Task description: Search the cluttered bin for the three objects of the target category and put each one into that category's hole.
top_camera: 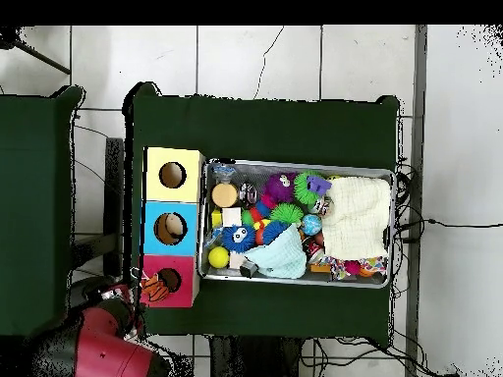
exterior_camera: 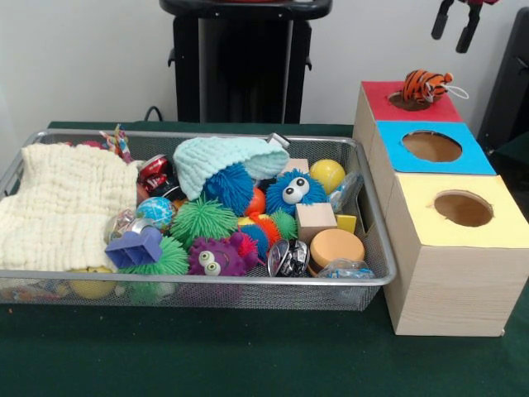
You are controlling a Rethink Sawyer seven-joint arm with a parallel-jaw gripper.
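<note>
Fingers (exterior_camera: 455,22) hang parted and empty at the upper right, above the box row. Below them a tiger toy (exterior_camera: 426,83) sits on the rim of the red hole (exterior_camera: 408,101). Blue hole (exterior_camera: 431,146) and yellow hole (exterior_camera: 464,208) adjoin. Wire bin (exterior_camera: 368,217) of clutter beside, on the green counter (exterior_camera: 248,356).

Gripper (exterior_camera: 455,27): two slim black fingers, red at the root. Arm (top_camera: 106,346): bulky red shell. Black joints.
</note>
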